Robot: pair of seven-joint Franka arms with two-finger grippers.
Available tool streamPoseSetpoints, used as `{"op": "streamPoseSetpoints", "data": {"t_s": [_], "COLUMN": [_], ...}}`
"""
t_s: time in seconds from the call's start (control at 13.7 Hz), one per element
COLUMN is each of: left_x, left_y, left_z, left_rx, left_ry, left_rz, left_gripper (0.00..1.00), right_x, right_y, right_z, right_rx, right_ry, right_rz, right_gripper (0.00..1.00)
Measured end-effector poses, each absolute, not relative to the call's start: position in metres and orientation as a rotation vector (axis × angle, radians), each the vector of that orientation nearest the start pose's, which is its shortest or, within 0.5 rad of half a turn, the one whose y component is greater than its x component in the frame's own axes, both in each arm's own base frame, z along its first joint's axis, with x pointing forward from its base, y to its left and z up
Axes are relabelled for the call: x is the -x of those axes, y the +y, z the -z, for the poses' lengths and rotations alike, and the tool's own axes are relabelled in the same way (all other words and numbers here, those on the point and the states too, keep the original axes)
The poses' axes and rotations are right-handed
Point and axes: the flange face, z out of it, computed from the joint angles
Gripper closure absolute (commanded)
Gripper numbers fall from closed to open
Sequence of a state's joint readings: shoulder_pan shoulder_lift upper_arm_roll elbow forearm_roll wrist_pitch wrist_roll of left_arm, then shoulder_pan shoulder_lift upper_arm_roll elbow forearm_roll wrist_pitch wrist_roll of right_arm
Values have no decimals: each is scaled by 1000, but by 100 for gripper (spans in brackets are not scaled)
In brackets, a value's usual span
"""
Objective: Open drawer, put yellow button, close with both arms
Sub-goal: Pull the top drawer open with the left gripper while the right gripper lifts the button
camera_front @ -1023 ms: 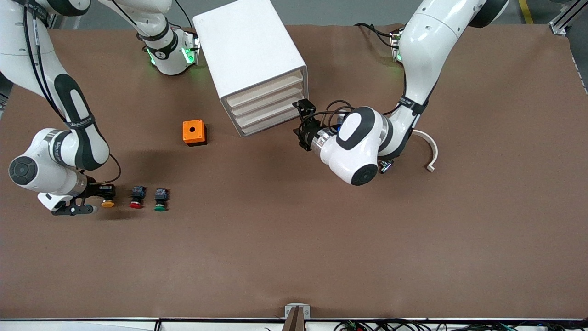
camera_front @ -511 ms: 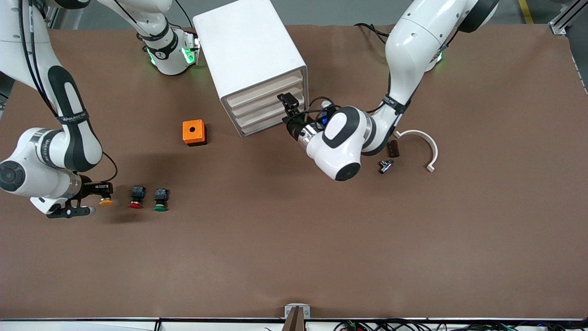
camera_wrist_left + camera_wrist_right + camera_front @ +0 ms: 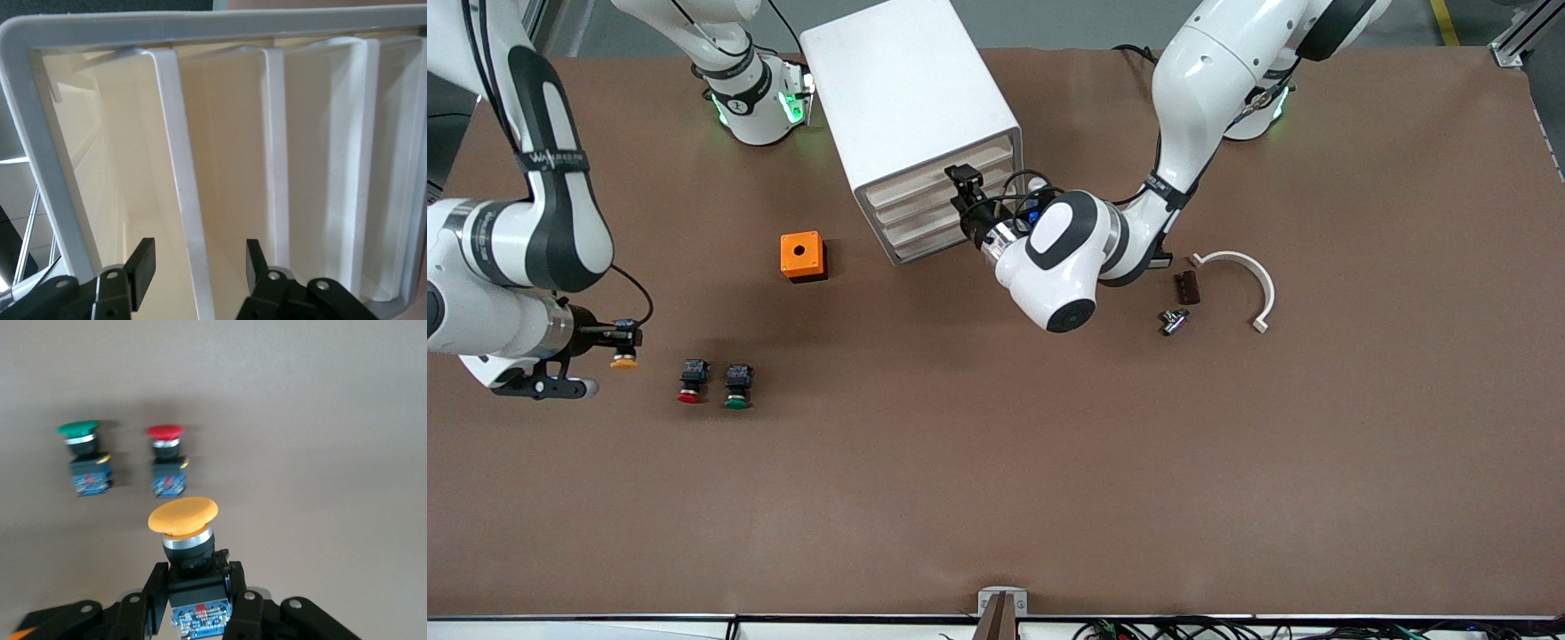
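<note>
Right gripper pinches the yellow button by its black-and-blue body, fingers pressed against both sides, the round orange-yellow cap pointing out past the fingertips. In the front view the right gripper holds the yellow button in the air above the brown surface, toward the right arm's end of the table. On the surface near it stand the red-capped button and the green-capped button, side by side and just apart; the green one is the one closer to the table's middle. The right wrist view shows the same pair, the red-capped button and the green-capped button, both resting on the surface under the lifted yellow one.

Left gripper is at the front of the white cabinet, against its stack of four pale drawer fronts. In the left wrist view the left gripper has its two black fingers spread, one on each side of the pale lip of a drawer, with gaps between fingers and lip. That drawer sits flush in the cabinet with the others.

An orange box with a round hole lies on the surface beside the cabinet, nearer the front camera. Toward the left arm's end of the table lie a curved white piece, a small dark block and a small metal part.
</note>
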State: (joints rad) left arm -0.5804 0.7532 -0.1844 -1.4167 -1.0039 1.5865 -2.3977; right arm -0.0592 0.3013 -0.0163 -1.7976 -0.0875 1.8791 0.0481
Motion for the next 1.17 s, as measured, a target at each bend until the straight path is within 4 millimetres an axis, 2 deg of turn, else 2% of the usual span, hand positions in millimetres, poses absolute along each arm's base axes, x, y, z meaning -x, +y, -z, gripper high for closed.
{"op": "streamPoseSetpoints", "data": {"t_s": [0.07,0.29,0.37,0.44,0.58,0.8,0.95,1.17], "left_x": [-447,-433,-431,-431,-432,-438,-460,-509], "left_y": [-524,-535,-536,-536,-535,-530,-513,-467], "left_z": [-279,-270,-264,-260,-264,-263,-265,-269], "left_rx": [1217,1222,1215,1205,1171,1157,1129,1086], "left_ry": [-1868,-1842,-1837,-1834,-1818,-1832,-1868,-1944], "left_rz": [-1398,-1379,-1375,-1378,-1393,-1392,-1414,-1482], "left_gripper": [45,73,84,100,100,100,100,100], "right_x": [-603,-591,-585,-577,-561,-541,-528,-504], "right_y": [-36,8,25,46,94,158,195,253], "right_z": [-381,-425,-436,-445,-457,-461,-461,-465], "right_rx": [3208,3225,3230,3235,3247,3225,3214,3177], "right_ry": [170,264,314,383,523,691,781,955], "right_rz": [-342,-302,-307,-319,-331,-340,-332,-299], "right_gripper": [72,73,73,73,73,79,79,79]}}
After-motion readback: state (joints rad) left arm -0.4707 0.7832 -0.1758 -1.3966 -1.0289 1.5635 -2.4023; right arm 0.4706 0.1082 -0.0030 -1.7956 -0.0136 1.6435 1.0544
